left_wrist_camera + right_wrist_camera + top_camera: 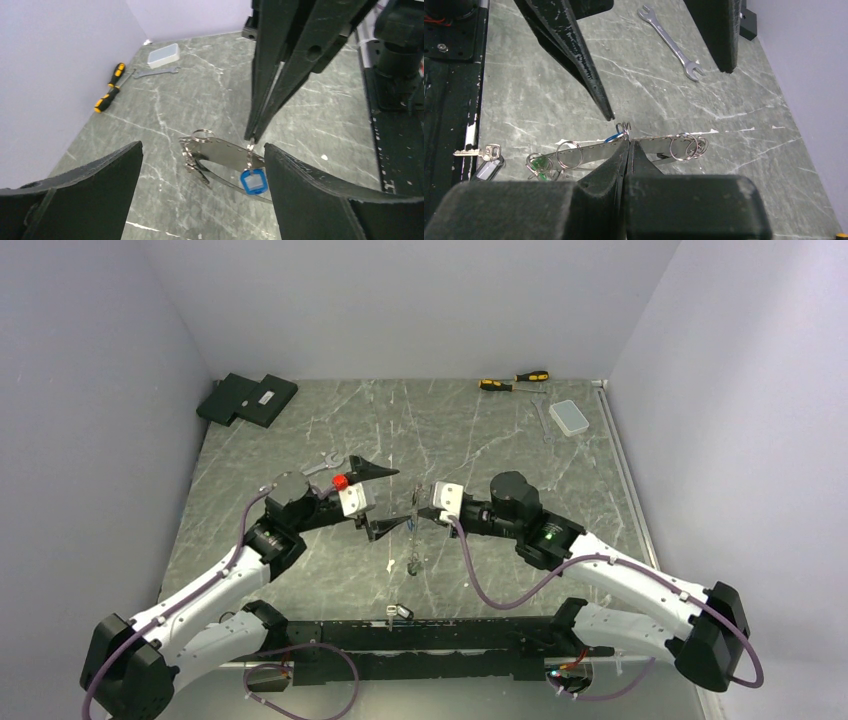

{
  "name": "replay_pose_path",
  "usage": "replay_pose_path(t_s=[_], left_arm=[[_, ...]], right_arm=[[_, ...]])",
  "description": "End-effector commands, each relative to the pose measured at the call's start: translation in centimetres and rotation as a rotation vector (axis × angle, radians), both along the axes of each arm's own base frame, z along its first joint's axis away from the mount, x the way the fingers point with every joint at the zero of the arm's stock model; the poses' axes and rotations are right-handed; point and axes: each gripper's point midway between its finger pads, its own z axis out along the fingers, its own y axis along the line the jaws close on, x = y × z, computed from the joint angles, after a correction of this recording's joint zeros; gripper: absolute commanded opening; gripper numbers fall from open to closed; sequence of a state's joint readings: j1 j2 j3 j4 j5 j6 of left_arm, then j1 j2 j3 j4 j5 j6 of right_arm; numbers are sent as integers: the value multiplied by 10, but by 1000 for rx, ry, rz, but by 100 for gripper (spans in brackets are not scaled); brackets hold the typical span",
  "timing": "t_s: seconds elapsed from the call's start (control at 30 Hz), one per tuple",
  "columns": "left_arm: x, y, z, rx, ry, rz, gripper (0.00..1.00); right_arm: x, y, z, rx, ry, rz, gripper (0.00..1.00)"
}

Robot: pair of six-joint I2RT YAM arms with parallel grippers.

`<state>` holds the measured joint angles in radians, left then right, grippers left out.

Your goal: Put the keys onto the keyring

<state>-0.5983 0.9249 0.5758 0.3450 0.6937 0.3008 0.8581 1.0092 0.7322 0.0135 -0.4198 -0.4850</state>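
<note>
The keyring [220, 150], a silvery perforated band bent into a loop, hangs between the two arms over the middle of the counter [480, 440]. It is pinched in the right claw [626, 147], whose fingers are closed tight on it by a small split ring. The blue key [252, 181] dangles from the band just beside that pinch, and the green key [540, 165] sits among rings at the loop's far end. Both look threaded on, though the green one's link is too small to confirm. The left claw [402, 498] gapes wide beside the loop, touching nothing. What remains, I judge, is adding the loose silver key and setting the loop down. Well apart lie a wrench [671, 44], two screwdrivers [111, 87], a clear box [163, 55] and a loose silver key [474, 151] by the arm bases; none lies in the way.
</note>
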Motion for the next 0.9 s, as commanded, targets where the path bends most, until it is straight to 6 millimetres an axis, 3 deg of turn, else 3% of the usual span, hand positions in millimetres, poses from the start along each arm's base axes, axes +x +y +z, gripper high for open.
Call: replay_pose_path(t_s=[0.0,0.17,0.3,0.87], left_arm=[[11,5,22,-102,-41,74,96],[17,6,15,-65,-33,92,92],[13,2,10,-40,-32,47,81],[1,-12,-2,-12,-13,-77,70]], right_arm=[[2,2,37,109,-77,-4,0],[1,1,39,120,-80,-4,0],[0,2,42,134,-83,-3,0],[-8,2,57,203,-86,21,0]])
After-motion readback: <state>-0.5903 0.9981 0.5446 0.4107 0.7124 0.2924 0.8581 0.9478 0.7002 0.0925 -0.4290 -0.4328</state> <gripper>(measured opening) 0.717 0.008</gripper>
